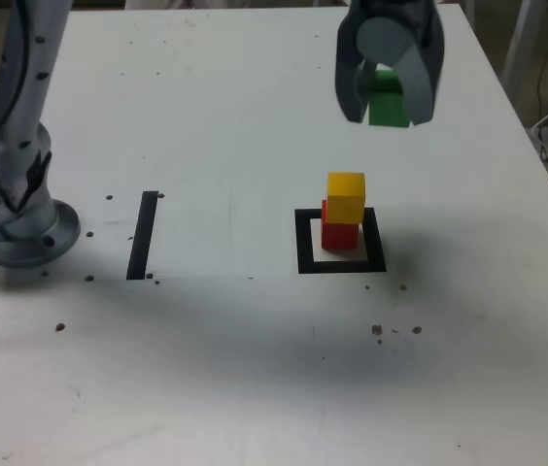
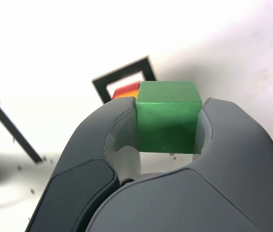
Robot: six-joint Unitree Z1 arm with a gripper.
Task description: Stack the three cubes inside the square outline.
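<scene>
- The small solid green cube (image 1: 388, 101) is seen clamped between the dark grey fingers (image 1: 388, 97) of the gripper, held well above the white bench (image 1: 255, 369) in the upper right of the exterior view.
- In the wrist view the same green cube (image 2: 168, 116) is shown gripped on both sides, the fingers narrowed onto it.
- The small yellow cube (image 1: 346, 197) is found resting on the small red cube (image 1: 339, 231), slightly offset, inside the thick black square outline (image 1: 340, 264) at centre right.
- A straight black strip (image 1: 143, 235) is seen at centre left.
- The last stacking step is judged to be in hand.
- Next, alignment directly over the yellow cube, a slow descent and a gentle release are called for, lest the offset pair be toppled.
</scene>
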